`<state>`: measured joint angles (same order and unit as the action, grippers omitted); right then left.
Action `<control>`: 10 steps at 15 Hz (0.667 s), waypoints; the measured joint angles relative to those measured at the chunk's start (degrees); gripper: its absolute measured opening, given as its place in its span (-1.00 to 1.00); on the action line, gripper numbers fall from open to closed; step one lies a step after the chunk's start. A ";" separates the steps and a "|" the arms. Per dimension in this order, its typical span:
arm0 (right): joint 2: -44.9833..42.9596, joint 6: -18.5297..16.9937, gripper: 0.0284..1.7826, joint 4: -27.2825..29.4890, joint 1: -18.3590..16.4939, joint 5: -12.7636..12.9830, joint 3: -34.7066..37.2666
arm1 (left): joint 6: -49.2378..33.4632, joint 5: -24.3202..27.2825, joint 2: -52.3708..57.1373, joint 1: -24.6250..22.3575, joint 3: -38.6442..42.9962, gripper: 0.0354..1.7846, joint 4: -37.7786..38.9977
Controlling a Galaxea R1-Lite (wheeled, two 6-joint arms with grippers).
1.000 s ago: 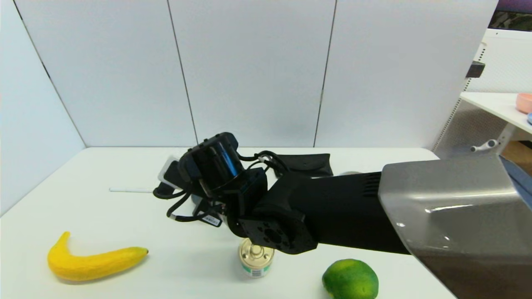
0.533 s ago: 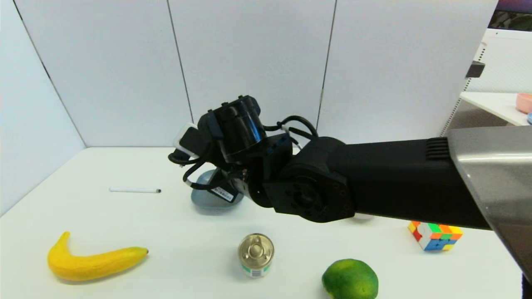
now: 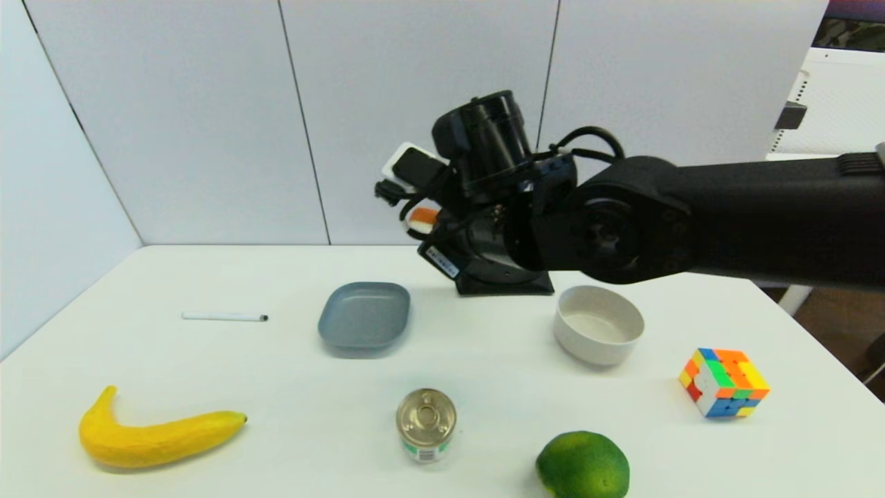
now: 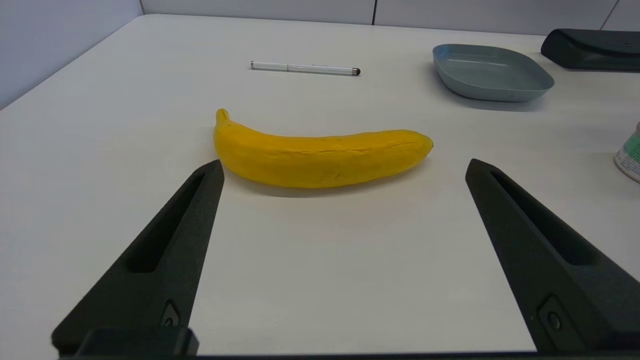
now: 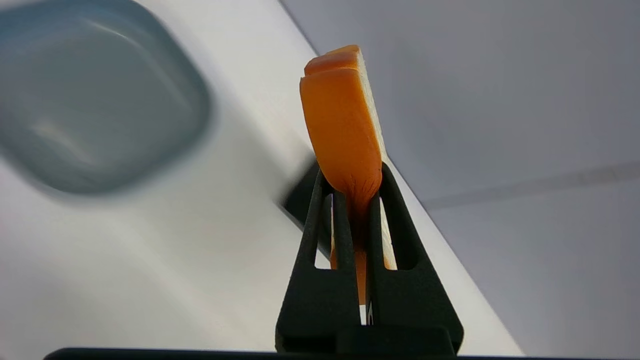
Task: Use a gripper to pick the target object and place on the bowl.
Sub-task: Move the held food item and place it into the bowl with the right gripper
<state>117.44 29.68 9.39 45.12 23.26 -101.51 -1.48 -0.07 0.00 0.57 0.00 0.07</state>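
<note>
My right gripper point(image 3: 430, 223) hangs high above the table's back middle, above the gap between the grey plate and the off-white bowl point(image 3: 599, 324). It is shut on the toast slice point(image 5: 345, 125), which stands on edge between the fingers point(image 5: 320, 220) with its orange-brown crust facing the wrist camera. A bit of the toast point(image 3: 422, 217) also shows in the head view under the white camera block. The bowl stands empty, right of and below the gripper. My left gripper point(image 4: 344, 162) is open and empty, low over the table just before the yellow banana point(image 4: 320, 157).
The grey plate point(image 3: 364, 315) lies left of the bowl, a black pouch point(image 3: 508, 285) behind them. A can point(image 3: 426, 422), a lime point(image 3: 583, 465) and a colour cube point(image 3: 724, 382) stand near the front. A pen point(image 3: 224, 317) and the banana point(image 3: 155, 436) lie on the left.
My right arm has risen from low over the grey plate and swung right with the toast in its grip. The plate, bowl and cube have come into view.
</note>
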 joint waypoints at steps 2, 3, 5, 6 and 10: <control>-2.95 -1.79 -0.91 3.17 -3.11 -0.06 1.73 | 0.02 0.02 0.00 0.00 0.00 0.91 0.00; -4.61 -2.32 -0.91 4.83 -4.99 -0.15 3.11 | 0.02 -0.02 0.00 0.00 0.00 0.91 0.00; -7.61 -2.56 -0.91 6.57 -8.92 -0.46 6.08 | 0.02 0.00 0.00 -0.02 0.00 0.91 0.00; -9.05 -2.56 -0.91 6.88 -11.00 -0.88 7.55 | 0.02 0.00 0.00 -0.02 0.00 0.91 0.00; -13.78 -2.67 -0.91 13.70 -16.68 -7.45 10.52 | 0.00 -0.02 0.00 -0.02 0.00 0.91 0.00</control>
<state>103.67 27.01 23.09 28.44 15.81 -90.99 -1.48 -0.10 0.00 0.55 0.00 0.07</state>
